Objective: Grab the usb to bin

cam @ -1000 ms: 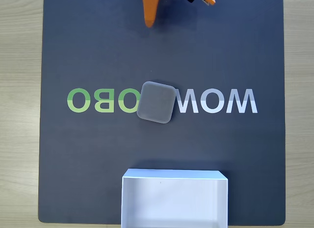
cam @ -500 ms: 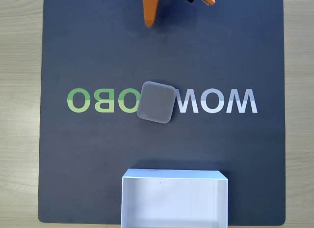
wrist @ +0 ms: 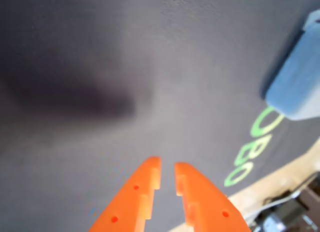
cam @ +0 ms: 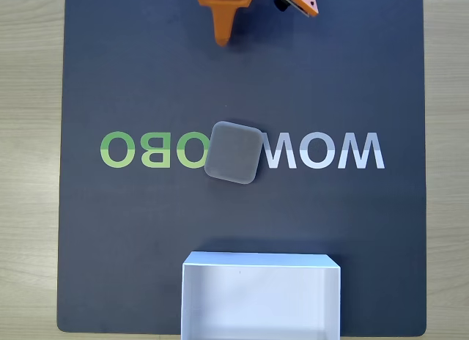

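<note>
A dark mat (cam: 146,230) printed with mirrored green-and-grey lettering (cam: 322,151) covers a light wooden table (cam: 29,171).

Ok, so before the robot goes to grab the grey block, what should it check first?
1. Block free to grab: ok. The usb lies flat on the dark mat, nothing on it.
2. Hand empty: ok. The hand holds nothing in the wrist view.
3. Hand open wide enough: not ok. Its fingers show just a thin gap, narrower than the block.
4. Hand over the block: not ok. In the fixed view the hand sits at the top edge, far from it.
5. Box ready: ok. The bin is open-topped and looks empty.
6. Path to the box: ok. Bare mat lies between.
</note>
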